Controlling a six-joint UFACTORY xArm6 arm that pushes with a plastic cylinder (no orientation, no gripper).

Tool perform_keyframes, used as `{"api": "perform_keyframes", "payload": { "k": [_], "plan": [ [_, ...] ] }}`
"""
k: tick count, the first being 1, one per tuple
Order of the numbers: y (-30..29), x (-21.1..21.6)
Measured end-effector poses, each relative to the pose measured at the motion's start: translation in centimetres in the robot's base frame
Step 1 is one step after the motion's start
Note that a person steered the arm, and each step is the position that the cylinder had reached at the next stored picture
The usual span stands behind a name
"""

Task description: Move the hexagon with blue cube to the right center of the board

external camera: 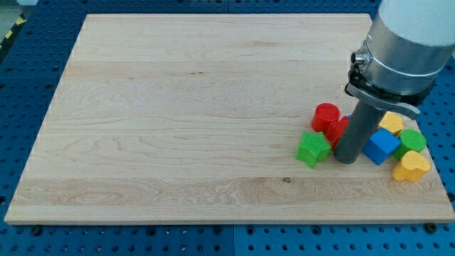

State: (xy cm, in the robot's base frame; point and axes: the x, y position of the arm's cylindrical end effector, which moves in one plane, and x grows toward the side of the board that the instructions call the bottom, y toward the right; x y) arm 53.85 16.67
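- my tip (pixel 347 159) stood on the desk (pixel 178 107) in the cluster at the view's lower right, between the green star (pixel 313 148) on its left and the blue cube (pixel 382 146) on its right; it looked to touch or nearly touch both
- this rig carried no fingers, only the rod, so there was nothing to be apart or together
- the green cylinder (pixel 411 141) sat just right of the blue cube, touching it; the yellow hexagon (pixel 390 122) lay above these two and a yellow heart (pixel 411 167) below them
- a red cylinder (pixel 326 116) and a second red block (pixel 339 130), partly hidden by the rod, sat up and left of my tip
- judged step: the pair already lay near the right edge but below centre; the push was in hand, not finished
- the next move seemed to call for nudging cube and hexagon together toward the view's top, from below them; the hexagon stood in the cube's path and could be carried along
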Motion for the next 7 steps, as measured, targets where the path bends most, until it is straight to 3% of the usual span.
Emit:
{"api": "perform_keyframes", "payload": {
  "k": [1,3,6,7],
  "plan": [
    [0.2,1.2],
    [0.2,-6.9],
    [2.5,1.5],
    [3.9,2.4]
  ]
}}
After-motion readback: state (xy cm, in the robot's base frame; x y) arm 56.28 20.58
